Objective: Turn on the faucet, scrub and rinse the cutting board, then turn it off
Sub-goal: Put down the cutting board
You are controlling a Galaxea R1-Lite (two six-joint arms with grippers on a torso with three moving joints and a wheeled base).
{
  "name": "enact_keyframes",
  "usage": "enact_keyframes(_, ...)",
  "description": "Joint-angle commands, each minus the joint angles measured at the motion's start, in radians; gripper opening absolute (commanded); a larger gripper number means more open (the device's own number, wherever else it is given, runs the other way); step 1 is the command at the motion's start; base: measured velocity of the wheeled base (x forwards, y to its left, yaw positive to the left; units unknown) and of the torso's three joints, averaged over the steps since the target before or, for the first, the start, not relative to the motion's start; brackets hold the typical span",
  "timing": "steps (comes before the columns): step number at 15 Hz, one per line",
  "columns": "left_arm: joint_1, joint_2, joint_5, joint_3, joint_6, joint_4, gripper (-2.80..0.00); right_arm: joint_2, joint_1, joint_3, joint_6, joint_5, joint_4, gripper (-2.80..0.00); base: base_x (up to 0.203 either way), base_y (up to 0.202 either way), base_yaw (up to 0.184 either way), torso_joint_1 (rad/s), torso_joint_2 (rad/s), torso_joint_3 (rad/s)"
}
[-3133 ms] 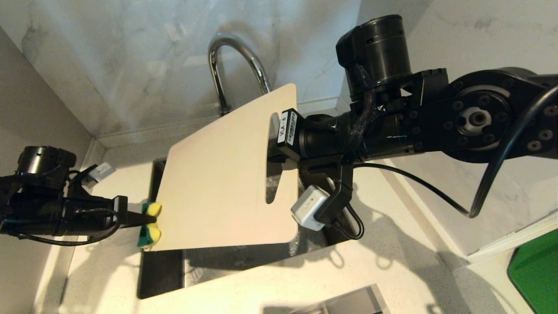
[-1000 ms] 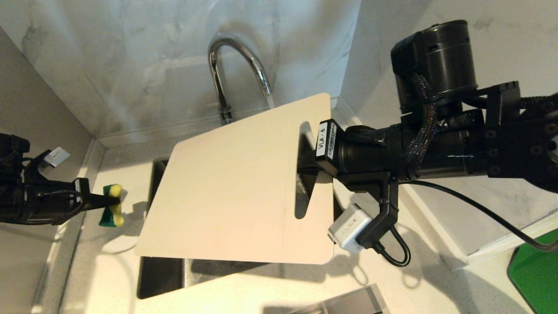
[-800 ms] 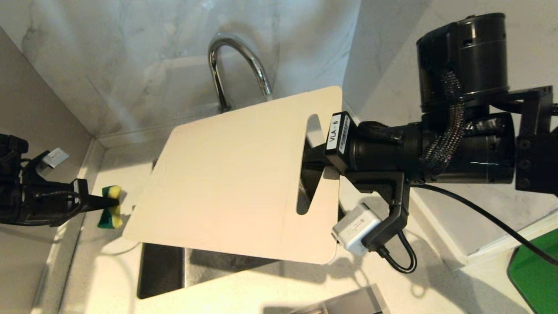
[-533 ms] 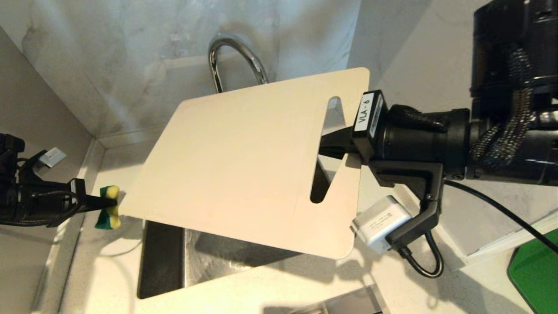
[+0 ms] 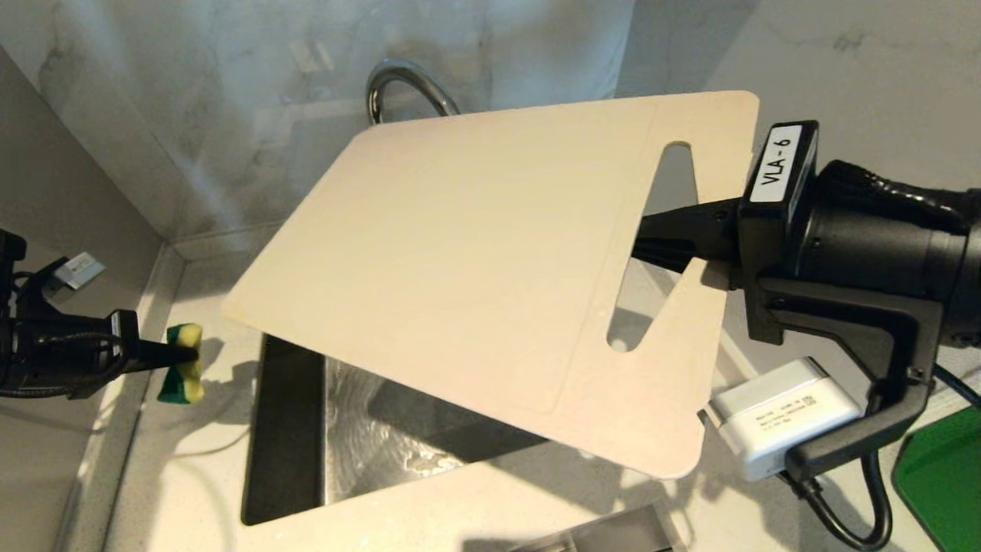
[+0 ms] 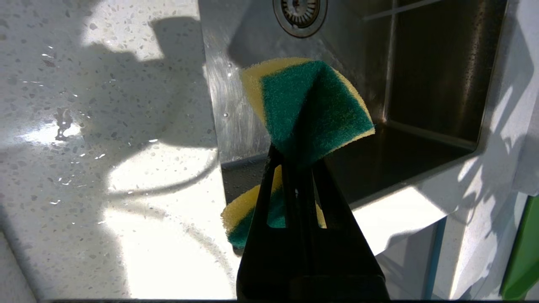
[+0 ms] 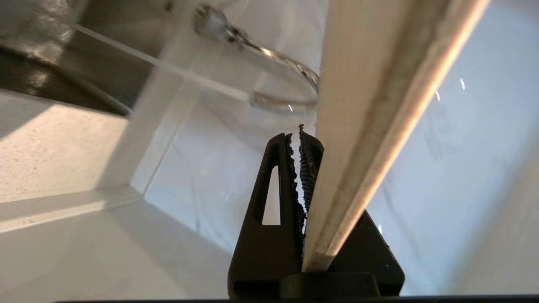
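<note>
Board up over the sink, sponge off to the side.

I have the board lifted and tilted above the sink, hiding most of the faucet; my right pincer is clamped on its edge by the handle slot. My left pincer, over the table left of the sink, is squeezed tight on the sponge.

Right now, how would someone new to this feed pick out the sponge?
Find the steel sink set in the pale countertop. Just off its left rim, over the counter, the left gripper pinches a small folded sponge. Its yellow foam and dark green scrub face stand out from everything near it.
</note>
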Motion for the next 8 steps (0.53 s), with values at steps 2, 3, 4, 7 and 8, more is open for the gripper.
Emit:
enact_keyframes(2,-0.002,-0.007,-0.003,0.003,-0.002,0.002,-2.8,-0.074,0.001,0.174,0.067,-0.035,-0.245,-2.8,0.0,0.0,0.0,0.0,0.0,0.0)
enact_keyframes(3,-0.002,-0.006,0.0,0.004,-0.002,0.002,-2.8,-0.099,0.001,0.238,0.113,-0.069,-0.319,-2.8,0.0,0.0,0.0,0.0,0.0,0.0)
enact_keyframes(4,-0.002,-0.006,0.0,0.004,-0.002,0.002,-2.8,-0.128,0.002,0.286,0.148,-0.11,-0.361,-2.8,0.0,0.0,0.0,0.0,0.0,0.0)
enact_keyframes(7,-0.004,-0.003,0.0,0.004,0.0,0.002,-2.8,-0.221,0.002,0.418,0.228,-0.283,-0.469,-2.8,0.0,0.0,0.0,0.0,0.0,0.0)
enact_keyframes(8,-0.01,-0.003,0.001,0.004,-0.002,0.002,-2.8,-0.233,0.002,0.447,0.259,-0.313,-0.502,-2.8,0.0,0.0,0.0,0.0,0.0,0.0)
